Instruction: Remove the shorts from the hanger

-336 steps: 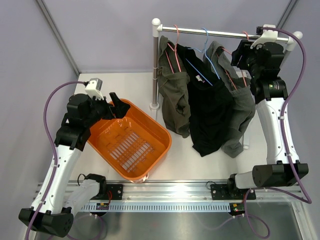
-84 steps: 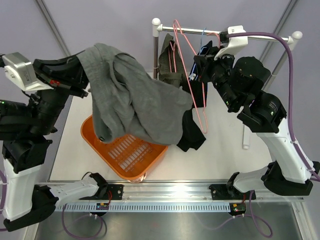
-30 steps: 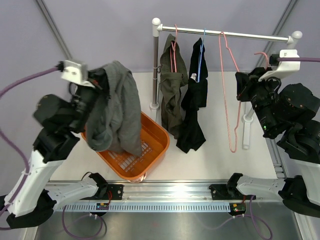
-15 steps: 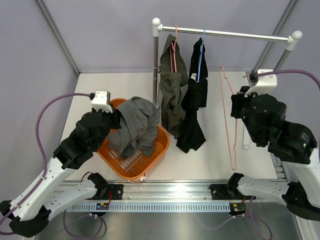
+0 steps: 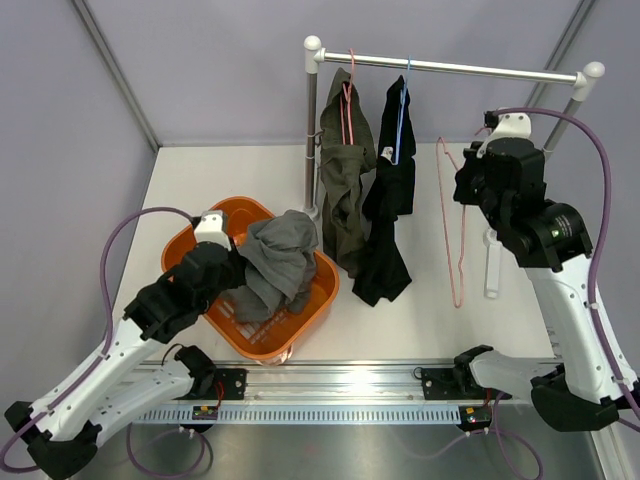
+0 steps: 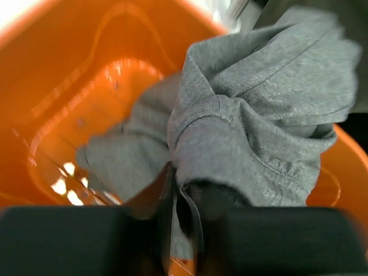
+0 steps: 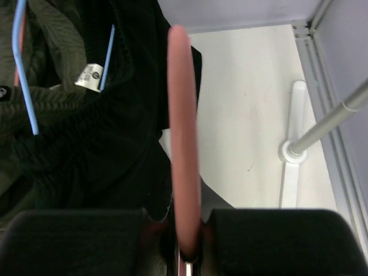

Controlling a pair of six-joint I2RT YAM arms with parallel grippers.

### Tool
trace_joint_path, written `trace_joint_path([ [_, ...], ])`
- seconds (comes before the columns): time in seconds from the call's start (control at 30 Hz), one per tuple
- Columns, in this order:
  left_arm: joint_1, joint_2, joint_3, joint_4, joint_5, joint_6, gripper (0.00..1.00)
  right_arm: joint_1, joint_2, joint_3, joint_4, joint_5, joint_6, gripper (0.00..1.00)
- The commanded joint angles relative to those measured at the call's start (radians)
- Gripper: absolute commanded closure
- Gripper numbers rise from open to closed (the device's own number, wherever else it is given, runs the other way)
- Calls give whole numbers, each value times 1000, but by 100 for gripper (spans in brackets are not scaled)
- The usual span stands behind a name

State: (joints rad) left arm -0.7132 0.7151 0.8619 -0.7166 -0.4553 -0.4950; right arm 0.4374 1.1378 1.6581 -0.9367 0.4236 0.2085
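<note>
Now, left pincer [image 6: 181, 214] pinches grey shorts [image 6: 259, 115] in basket [image 6: 86, 86]; right pincer [image 7: 184, 241] grips pink hanger [image 7: 181, 115] near rack [image 5: 480, 68].

This is looking like a robotics lab's test cell. Plain grey wall panels [image 5: 220, 70] are closing it in, with bare metal struts [image 5: 115, 75] running up the corners. Two white robot arms, the left arm [image 5: 105, 360] and the right arm [image 5: 567, 300], are sitting bolted to a slotted aluminium rail [image 5: 340, 412] at the near edge of a white surface [image 5: 250, 175], trailing purple cables [image 5: 110, 262]. A small clothes rack [image 5: 480, 70] and an orange basket [image 5: 180, 238] are standing in as props.
</note>
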Motion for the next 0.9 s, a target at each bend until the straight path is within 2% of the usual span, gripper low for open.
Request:
trace_joint_path([
  [0.0, 4, -49, -70, -11, 40, -149, 78, -69, 20, 68, 110, -195, -55, 100],
  [0.07, 4, -91, -102, 2, 67, -189, 75, -135, 40, 87, 128, -286, -76, 100],
  [0.13, 4, -109, -136, 19, 78, -204, 39, -199, 76, 123, 142, -350, -90, 100],
  [0.17, 4, -114, -139, 22, 78, -201, 8, -221, 88, 147, 145, -412, -101, 100],
  [0.2, 4, -115, -138, 26, 79, -192, 1, -239, 99, 158, 148, -461, -109, 100],
  [0.27, 4, -118, -115, 22, 70, -171, 1, -290, 128, 176, 157, -556, -130, 100],
  [0.67, 4, -77, 135, 46, -16, 50, 1, -485, 232, 285, 179, -790, -202, 100],
  [0.87, 4, -45, 166, 91, -20, 107, 1, -496, 293, 406, 141, -744, -201, 100],
])
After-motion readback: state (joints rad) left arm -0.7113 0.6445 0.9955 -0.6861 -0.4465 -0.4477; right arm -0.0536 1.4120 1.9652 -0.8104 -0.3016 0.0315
